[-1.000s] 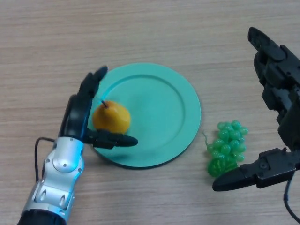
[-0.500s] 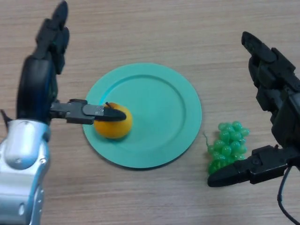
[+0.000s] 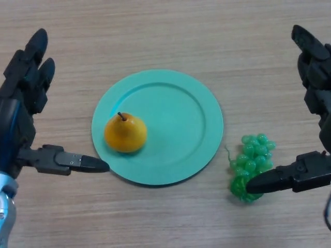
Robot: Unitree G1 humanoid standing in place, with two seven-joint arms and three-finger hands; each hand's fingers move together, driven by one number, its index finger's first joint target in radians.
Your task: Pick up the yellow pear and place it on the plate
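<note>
The yellow pear [image 3: 124, 134] is sitting on the left part of the teal plate [image 3: 176, 98], stem pointing up and slightly left, with nothing touching it. The plate is lying flat on the wooden table [image 3: 155, 31], roughly in the middle of the view.

The left hand [image 3: 15, 119] is showing at the left edge, apart from the plate. Its fingers [image 3: 31, 62] are stretching straight up the picture, side by side, while the thumb is reaching out to the right, its tip lying near the plate's lower left rim without holding anything (whether it is actually touching the rim cannot be told). The hand is spread wide and gripping nothing.

The right hand [image 3: 315, 93] is showing at the right edge, likewise splayed: its fingers [image 3: 310, 46] are extending upward along the edge, and its thumb [image 3: 282, 180] is pointing left, low in the view. The thumb tip is overlapping the lower part of a bunch of green grapes [image 3: 251, 163], which is lying on the table just beside the plate's right rim. The grapes are not being pinched.
</note>
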